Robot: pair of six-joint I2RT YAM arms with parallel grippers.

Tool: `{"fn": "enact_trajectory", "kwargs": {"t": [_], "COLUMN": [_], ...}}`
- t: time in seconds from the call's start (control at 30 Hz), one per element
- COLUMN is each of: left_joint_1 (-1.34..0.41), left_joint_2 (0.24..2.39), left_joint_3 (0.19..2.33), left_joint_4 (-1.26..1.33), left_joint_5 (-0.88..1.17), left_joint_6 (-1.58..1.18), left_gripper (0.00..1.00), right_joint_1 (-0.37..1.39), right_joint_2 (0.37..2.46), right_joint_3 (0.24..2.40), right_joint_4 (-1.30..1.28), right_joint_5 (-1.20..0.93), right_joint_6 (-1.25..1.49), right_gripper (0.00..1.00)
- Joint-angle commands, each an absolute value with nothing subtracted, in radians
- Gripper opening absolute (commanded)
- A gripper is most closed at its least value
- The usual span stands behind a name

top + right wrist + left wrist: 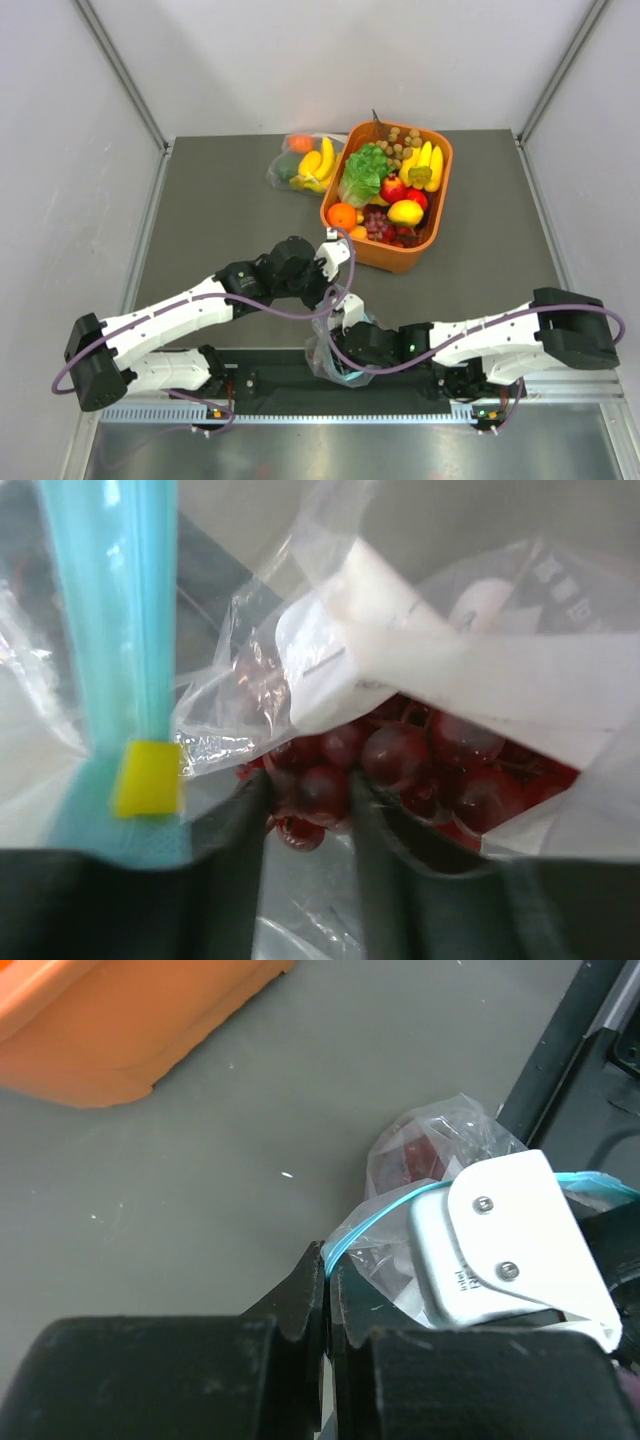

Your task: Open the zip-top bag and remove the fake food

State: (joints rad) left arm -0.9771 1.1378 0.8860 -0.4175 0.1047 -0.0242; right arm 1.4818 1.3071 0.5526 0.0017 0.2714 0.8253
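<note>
The zip-top bag (320, 358) sits at the near edge of the table (220, 220), right in front of the arm bases and between the two grippers. Its clear plastic is crumpled. The teal zip strip (385, 1205) curves across the top of it, and a small yellow tab (148, 778) is visible on the strip from the right wrist. The mouth is parted, and that camera looks straight into the bag.

Inside is the fake food (400, 760), a bunch of dark red grapes lying against the plastic. From the left wrist it shows only as a dark red blur through the bag wall.

The right gripper (310, 802) reaches into the bag. Its two dark fingers (240, 830) are set narrow, with a grape from the near end of the bunch between them but not yet pinched. From above, this gripper lies low over the bag, with its arm stretched in from the right.

The left gripper (327, 1280) comes down from the far side. Its jaws are pressed tight together on the zip strip at the bag's edge, clamping a fold of plastic. The white housing of the right wrist (500, 1240) is just beside it, lying over the bag.

Farther back on the table, well apart from the bag, stands an orange basket (385, 258) heaped with plastic fruit and greens. To its left is another clear bag of bananas (305, 165), touching the basket's far corner.
</note>
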Motion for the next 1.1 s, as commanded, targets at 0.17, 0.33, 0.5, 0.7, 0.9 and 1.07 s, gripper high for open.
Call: {"fn": "enact_trajectory", "kwargs": {"t": [0.17,0.33,0.5,0.7,0.9,1.07], "left_joint_1": [-0.965,-0.965,-0.965,-0.965,-0.965,-0.965], "left_joint_2": [1.109,1.063,0.993,0.968,1.011,1.066], "left_joint_3": [0.902,0.897,0.871,0.854,0.871,0.885], "left_joint_4": [-0.339,-0.33,-0.287,-0.258,-0.281,-0.287], "left_joint_5": [0.046,0.063,0.132,0.238,0.336,0.452], "left_joint_6": [-0.009,-0.009,0.021,0.02,0.009,0.003], "left_gripper": [0.01,0.21,0.64,0.9,0.98,0.99], "right_joint_1": [1.506,1.491,1.427,1.358,1.281,1.264], "right_joint_2": [1.234,1.034,0.885,0.861,0.839,0.874], "right_joint_3": [0.526,0.509,0.468,0.459,0.457,0.479], "right_joint_4": [-0.112,-0.238,-0.273,-0.27,-0.23,-0.199], "right_joint_5": [0.4,0.549,0.617,0.667,0.692,0.693], "right_joint_6": [0.865,0.871,0.851,0.822,0.787,0.766], "right_gripper": [0.05,0.0,0.0,0.0,0.0,0.0]}}
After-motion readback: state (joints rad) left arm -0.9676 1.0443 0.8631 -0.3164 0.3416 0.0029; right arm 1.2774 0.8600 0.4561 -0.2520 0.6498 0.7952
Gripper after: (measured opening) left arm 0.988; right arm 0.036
